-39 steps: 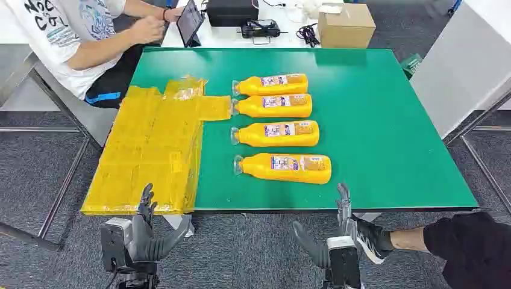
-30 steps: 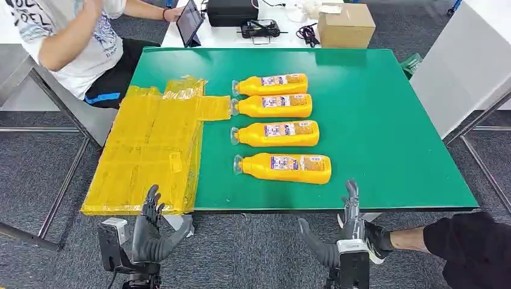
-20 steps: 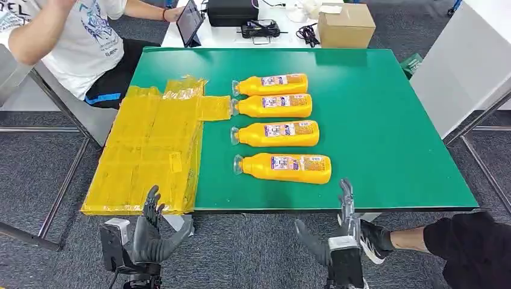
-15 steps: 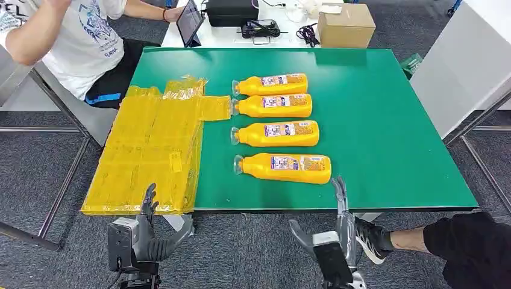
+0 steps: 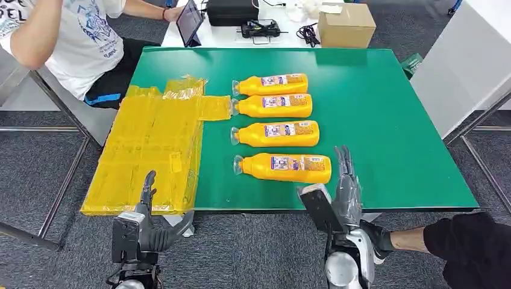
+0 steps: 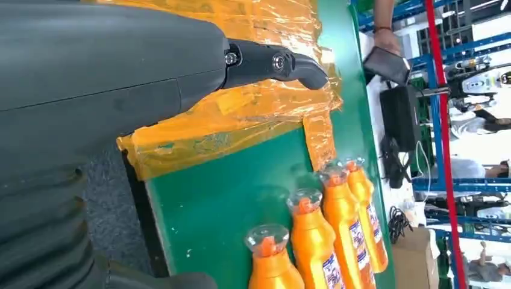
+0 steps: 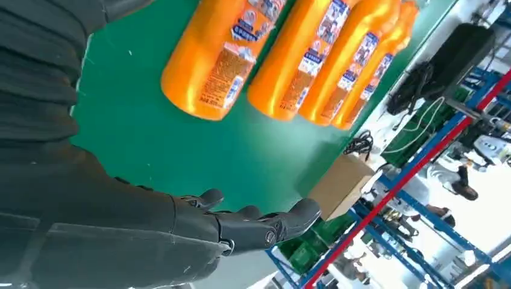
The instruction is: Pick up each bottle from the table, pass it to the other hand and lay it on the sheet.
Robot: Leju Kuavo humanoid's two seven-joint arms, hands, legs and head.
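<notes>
Four orange bottles [image 5: 283,168] lying in a row mid-table on the green table [image 5: 391,132], just right of the yellow sheet [image 5: 150,150]; right hand [image 5: 343,186] empty, fingers extended, at the nearest bottle's base; left hand [image 5: 144,217] empty, fingers apart, at the sheet's near edge.

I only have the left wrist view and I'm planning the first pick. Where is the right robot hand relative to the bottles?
Observer: The right robot hand is over the near edge of the table, beside the base end of the nearest bottle, and it holds nothing.
Operator: Is it touching that bottle?
Observer: No. The right wrist view shows bare green between its fingers and the bottle.
Operator: Is anything on the sheet?
Observer: In the head view, the yellow sheet has no bottle on it. All four bottles lie in a row on the green.
</notes>
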